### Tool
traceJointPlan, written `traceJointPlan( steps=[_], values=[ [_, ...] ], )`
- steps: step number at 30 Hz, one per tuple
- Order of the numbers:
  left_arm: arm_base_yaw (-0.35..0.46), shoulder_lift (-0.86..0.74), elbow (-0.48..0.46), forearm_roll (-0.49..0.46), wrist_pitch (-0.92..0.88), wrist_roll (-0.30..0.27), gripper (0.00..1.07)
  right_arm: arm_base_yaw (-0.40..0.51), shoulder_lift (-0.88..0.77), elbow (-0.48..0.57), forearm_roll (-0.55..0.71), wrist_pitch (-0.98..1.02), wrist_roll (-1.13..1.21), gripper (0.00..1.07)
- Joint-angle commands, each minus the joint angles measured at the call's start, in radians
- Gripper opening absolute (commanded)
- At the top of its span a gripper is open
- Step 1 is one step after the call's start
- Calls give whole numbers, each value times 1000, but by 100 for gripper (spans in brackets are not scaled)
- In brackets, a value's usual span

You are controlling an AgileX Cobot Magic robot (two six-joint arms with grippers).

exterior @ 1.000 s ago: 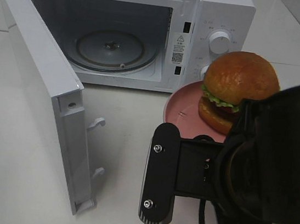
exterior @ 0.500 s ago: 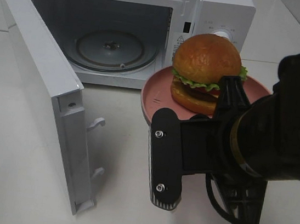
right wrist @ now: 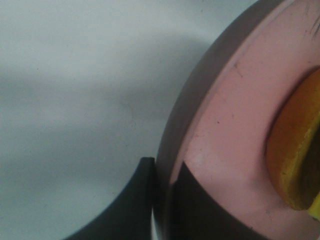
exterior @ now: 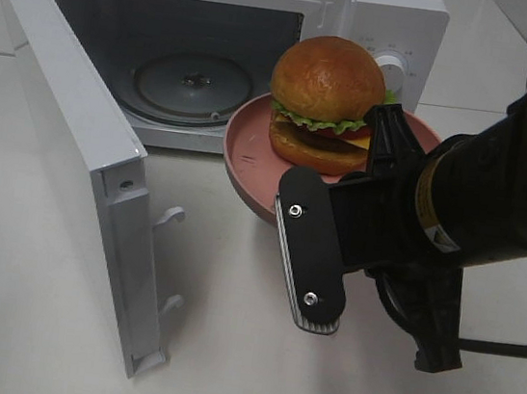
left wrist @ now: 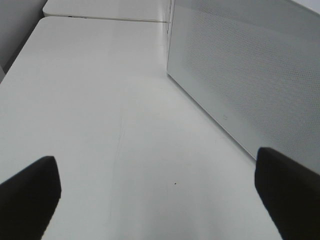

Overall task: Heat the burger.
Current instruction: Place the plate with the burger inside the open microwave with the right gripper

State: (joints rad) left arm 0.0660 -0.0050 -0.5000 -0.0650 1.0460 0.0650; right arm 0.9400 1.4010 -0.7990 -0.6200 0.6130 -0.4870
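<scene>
The burger [exterior: 325,98], with a glossy brown bun, green lettuce and yellow cheese, sits on a round pink plate [exterior: 247,161]. The plate hangs above the table, just in front of the open microwave [exterior: 394,20]. My right gripper [exterior: 384,140] is shut on the plate's rim on the side away from the oven. In the right wrist view its dark fingers [right wrist: 145,200] pinch the plate's [right wrist: 225,130] edge, with the burger's bun [right wrist: 292,160] close beside. My left gripper [left wrist: 160,192] is open over bare table, with nothing between its fingers.
The microwave door [exterior: 69,123] stands swung wide open to the left, with its latch hooks sticking out. The glass turntable [exterior: 193,86] inside is bare. A white perforated microwave panel [left wrist: 250,75] rises close beside my left gripper. White table [exterior: 24,321] lies in front.
The right arm has carried the plate and burger leftward and upward, from beside the control panel to the front of the oven's opening. The left gripper shows no change.
</scene>
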Motion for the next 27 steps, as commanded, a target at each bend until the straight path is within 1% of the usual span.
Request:
traceJointPlan(
  steps=[1,2,4,5,6,7,8,9,10,12,13,14,15,16,18,21,22,23,24,26,27],
  values=[
    [6,-25,3,-6,-8,-3,98,-58,-16,-5,60,-108,-177,0],
    [6,-25,3,-6,-8,-3,98,-58,-16,-5,60,-108,-177,0],
    [6,-25,3,-6,-8,-3,98,-97,-16,-5,143,-145,-303,0],
    [6,-25,3,-6,-8,-3,98,-97,-16,-5,143,-145,-303,0],
    [6,-25,3,-6,-8,-3,98,-123,-16,-5,195,-166,-403,0],
    [6,-25,3,-6,-8,-3,98,-138,-16,-5,224,-177,-453,0],
    [6,-25,3,-6,-8,-3,98,-138,-16,-5,224,-177,-453,0],
    [6,-25,3,-6,-8,-3,98,-169,-16,-5,282,-199,-544,0],
    [6,-25,3,-6,-8,-3,98,-169,-16,-5,282,-199,-544,0],
    [6,-25,3,-6,-8,-3,98,-212,-16,-5,365,-228,-677,0],
    [6,-25,3,-6,-8,-3,98,-212,-16,-5,365,-228,-677,0],
    [6,-25,3,-6,-8,-3,98,-237,-16,-5,421,-236,-754,0],
    [6,-25,3,-6,-8,-3,98,-250,-16,-5,451,-236,-799,0],
    [6,-25,3,-6,-8,-3,98,-250,-16,-5,451,-236,-799,0],
    [6,-25,3,-6,-8,-3,98,-290,-16,-5,549,-233,-995,0],
    [6,-25,3,-6,-8,-3,98,-296,-16,-5,568,-232,-1036,0],
    [6,-25,3,-6,-8,-3,98,-309,-16,-5,625,-232,-1134,0],
    [6,-25,3,-6,-8,-3,98,-313,-16,-5,647,-232,-1181,0],
    [6,-25,3,-6,-8,-3,98,-313,-16,-5,647,-232,-1181,0],
    [6,-25,3,-6,-8,-3,98,-348,-16,-5,743,-233,-1323,0],
    [6,-25,3,-6,-8,-3,98,-348,-16,-5,743,-233,-1323,0]
  ],
)
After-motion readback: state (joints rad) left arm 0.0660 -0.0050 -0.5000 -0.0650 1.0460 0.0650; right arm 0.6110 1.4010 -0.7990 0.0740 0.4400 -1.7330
